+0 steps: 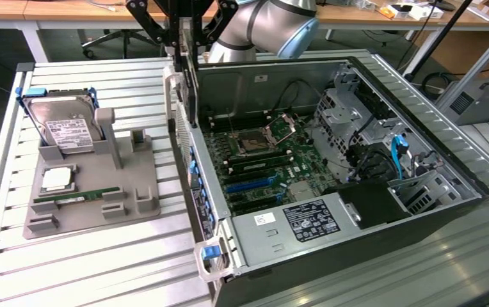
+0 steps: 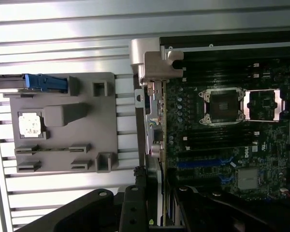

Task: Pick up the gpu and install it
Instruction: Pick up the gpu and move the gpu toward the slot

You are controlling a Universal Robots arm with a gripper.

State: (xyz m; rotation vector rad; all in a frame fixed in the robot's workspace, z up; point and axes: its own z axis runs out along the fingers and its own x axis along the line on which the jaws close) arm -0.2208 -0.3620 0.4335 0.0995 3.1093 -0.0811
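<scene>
the gpu is off its stand and hangs upright in the air, a thin dark card seen almost edge-on, at the rim of the open computer case on the exterior view's left side. the gripper holds it by its upper part, the fingers drawn in to a middling gap and clamped on the card's two faces. so the pick-up looks done and the install is not: the card's lower end is above the motherboard, close to the case wall, and it is not seated in any slot. the blue slots lie bare further along the board, apart from the card. outside the case, the grey holder on the slatted table carries the hard drive and the green memory stick, both untouched in their places. hard to make out: how high the card's lower edge is over the board, since no gap reads clearly from either angle; the connector edge and the metal bracket, which blur into the case wall; and where the finger pads meet the card, which in the wrist view is lost in dark shapes. the arm is cut off at the frame's edge.
</scene>
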